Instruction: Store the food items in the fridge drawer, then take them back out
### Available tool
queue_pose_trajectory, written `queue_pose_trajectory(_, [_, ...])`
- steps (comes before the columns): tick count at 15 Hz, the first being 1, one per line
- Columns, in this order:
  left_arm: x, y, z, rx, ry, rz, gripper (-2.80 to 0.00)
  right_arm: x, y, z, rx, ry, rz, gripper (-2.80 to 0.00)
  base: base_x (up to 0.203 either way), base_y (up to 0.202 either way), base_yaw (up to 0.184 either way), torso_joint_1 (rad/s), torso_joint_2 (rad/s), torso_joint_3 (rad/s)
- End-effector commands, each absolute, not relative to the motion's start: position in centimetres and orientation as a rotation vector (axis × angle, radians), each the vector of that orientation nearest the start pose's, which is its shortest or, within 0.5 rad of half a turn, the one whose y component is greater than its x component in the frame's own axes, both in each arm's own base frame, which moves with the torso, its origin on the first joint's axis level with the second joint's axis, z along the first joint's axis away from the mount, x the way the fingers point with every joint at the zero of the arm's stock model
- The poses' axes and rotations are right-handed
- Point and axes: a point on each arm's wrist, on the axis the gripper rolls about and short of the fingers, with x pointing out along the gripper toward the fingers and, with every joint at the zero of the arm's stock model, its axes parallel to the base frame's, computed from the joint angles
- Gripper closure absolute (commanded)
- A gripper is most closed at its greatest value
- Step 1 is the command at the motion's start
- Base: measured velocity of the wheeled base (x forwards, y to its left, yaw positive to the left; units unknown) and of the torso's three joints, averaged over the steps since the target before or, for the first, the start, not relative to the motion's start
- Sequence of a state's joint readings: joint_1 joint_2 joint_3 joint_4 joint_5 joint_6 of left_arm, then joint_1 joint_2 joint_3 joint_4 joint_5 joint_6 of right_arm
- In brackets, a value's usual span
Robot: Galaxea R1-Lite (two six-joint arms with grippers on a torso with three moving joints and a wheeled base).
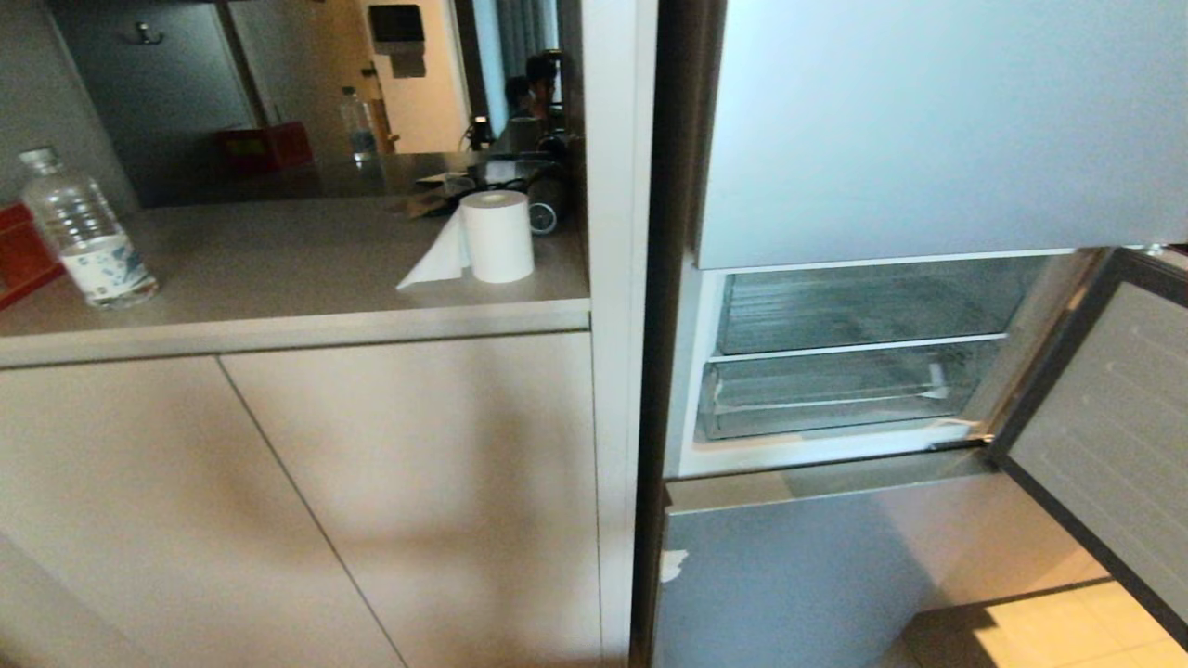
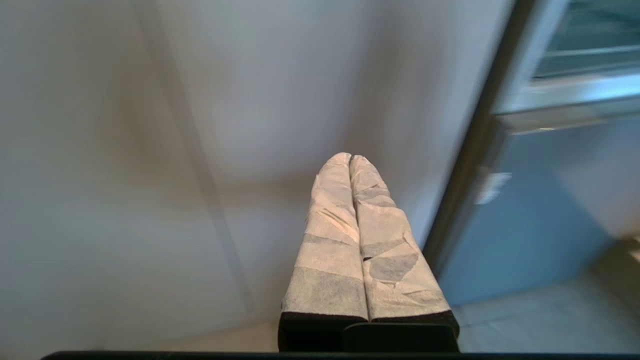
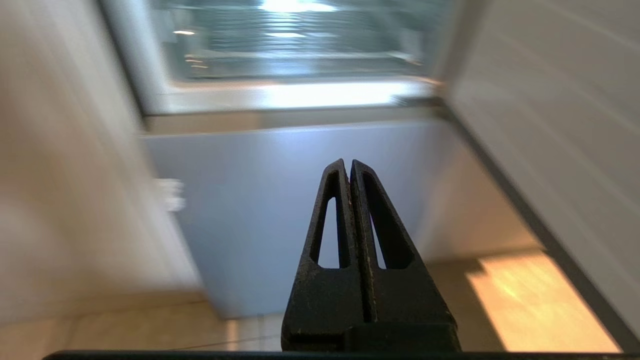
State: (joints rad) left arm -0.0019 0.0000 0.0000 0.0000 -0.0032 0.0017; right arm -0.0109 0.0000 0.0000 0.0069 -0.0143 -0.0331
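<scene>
Head view alone: fridge drawer [image 1: 835, 399] empty; wrist views: both jaws clenched, empty.

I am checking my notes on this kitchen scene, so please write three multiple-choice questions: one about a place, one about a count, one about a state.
1. Where does the paper roll stand?
A. on the counter
B. in the fridge
C. on the floor

2. How many clear drawers show in the open fridge compartment?
A. one
B. two
C. four

3. How is the right gripper?
A. open wide
B. holding a fruit
C. shut and empty

Answers:
1 A, it stands near the counter's right end.
2 B, an upper drawer sits above a lower drawer.
3 C, its black fingers meet with nothing between.
</scene>
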Motion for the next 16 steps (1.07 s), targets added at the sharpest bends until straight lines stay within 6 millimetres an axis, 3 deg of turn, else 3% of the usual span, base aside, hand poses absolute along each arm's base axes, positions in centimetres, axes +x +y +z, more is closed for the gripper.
queue_pose_trajectory(1, [-2.27, 0.0, 7.51, 0.002, 0.002, -0.005, 0.0, -2.28, -0.01, 7.47, -0.032, 0.008, -0.024, 0.0, 0.002, 0.009, -0.174, 0.006, 0.0, -0.001])
queue_pose_trajectory(16, [-2.27, 0.0, 7.51, 0.002, 0.002, -0.005, 0.0, -2.28, -0.02, 7.48, -0.026, 0.007, -0.029, 0.0, 0.0, 0.008, -0.175, 0.003, 0.0, 0.003])
